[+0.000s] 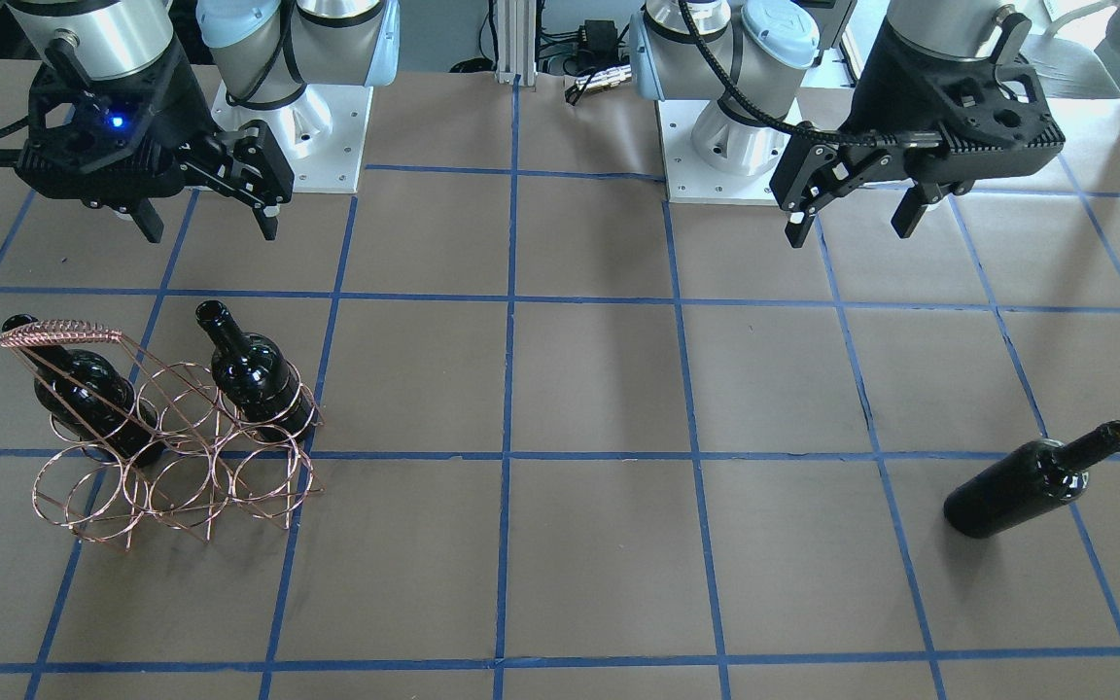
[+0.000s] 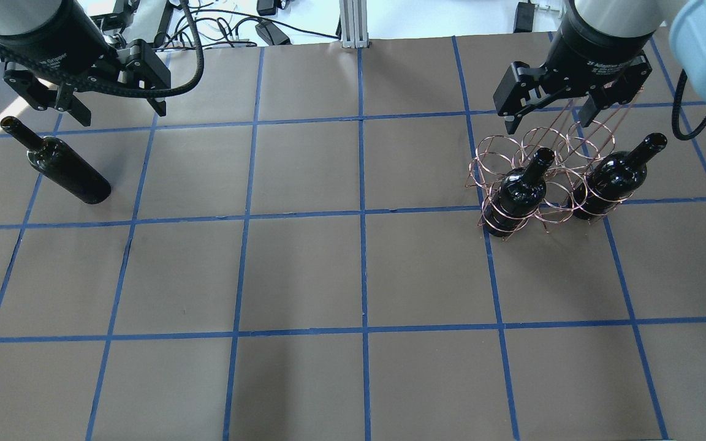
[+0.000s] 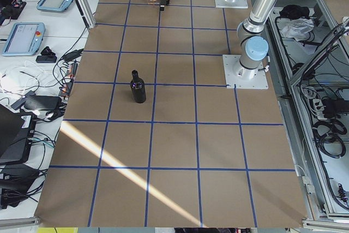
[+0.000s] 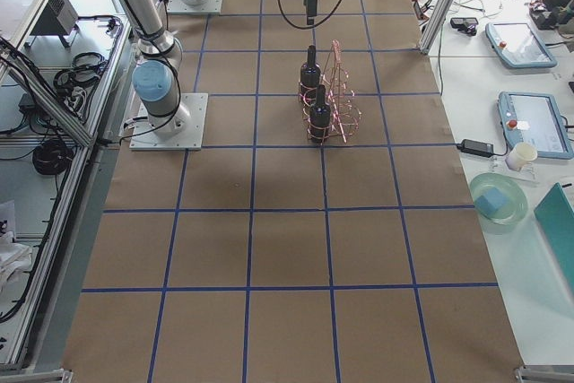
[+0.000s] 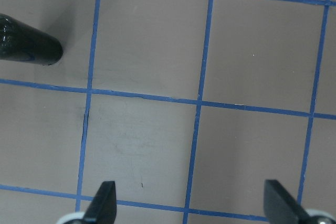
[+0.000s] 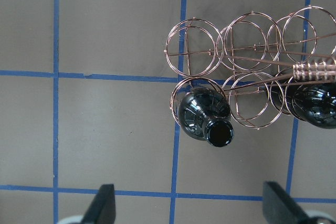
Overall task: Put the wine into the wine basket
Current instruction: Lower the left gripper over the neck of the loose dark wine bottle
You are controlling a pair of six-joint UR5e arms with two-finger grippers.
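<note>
The wine basket point(image 1: 59, 335) is a copper wire rack standing in front of my right arm; it also shows in the overhead view point(image 2: 515, 160) and the right wrist view point(image 6: 315, 69). Two black bottles point(image 1: 254, 374) point(image 1: 84, 384) stand in the end rings of its row nearer the robot; the ring between them and the other row are empty. A third wine bottle point(image 1: 1032, 486) stands upright on the table, also in the overhead view point(image 2: 62, 165). My left gripper point(image 1: 849, 233) is open and empty, above and to the robot's side of it. My right gripper point(image 1: 210, 231) is open and empty above the basket.
The table is covered in brown paper with a blue tape grid point(image 2: 362, 214). The two arm bases point(image 1: 297, 136) point(image 1: 725, 146) stand at the robot's edge. Tablets, cables and cups lie on side benches point(image 4: 520, 123) beyond the table's ends.
</note>
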